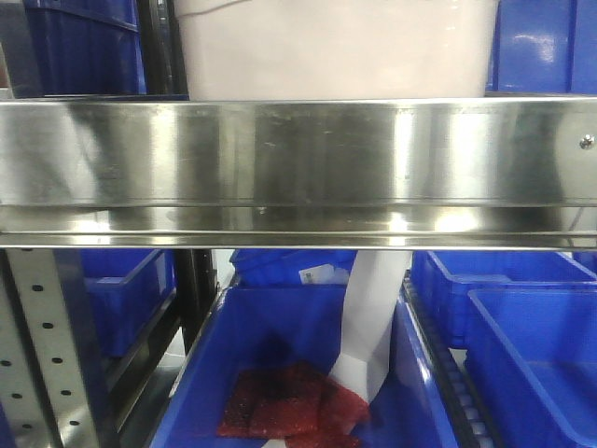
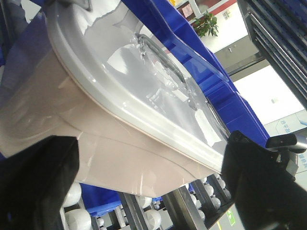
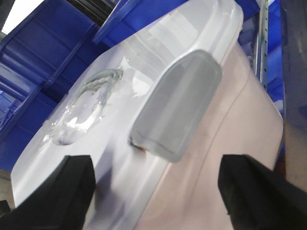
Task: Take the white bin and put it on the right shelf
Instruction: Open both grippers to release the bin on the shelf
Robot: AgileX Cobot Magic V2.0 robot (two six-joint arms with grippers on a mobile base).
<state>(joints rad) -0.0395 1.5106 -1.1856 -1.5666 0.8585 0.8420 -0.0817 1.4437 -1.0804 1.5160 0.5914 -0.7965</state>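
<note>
Risk is coming first from the grip: both wrist views are showing wide-spread jaws with the white bin (image 2: pixel 110 148) between them, but no finger is clearly pressing on the plastic, so if the arms are lifting now the glossy tub could be slipping or tilting, in my judgement. The lid (image 3: pixel 96 124) with its recessed handle is looking smooth, which is making a slide more likely. In the front view the bin is sitting on the steel shelf (image 1: pixel 298 159), just behind its broad brushed front edge, and blue bins (image 1: pixel 522 327) are standing close around and below, so a swing sideways could be knocking them. The left gripper (image 2: pixel 148 187) is standing open at one rounded corner of the tub, its dark fingers on each side of the pinkish wall. The right gripper (image 3: pixel 158 191) is also open, looking along the lid near a grey latch (image 3: pixel 177 105), the bin directly ahead of it.
</note>
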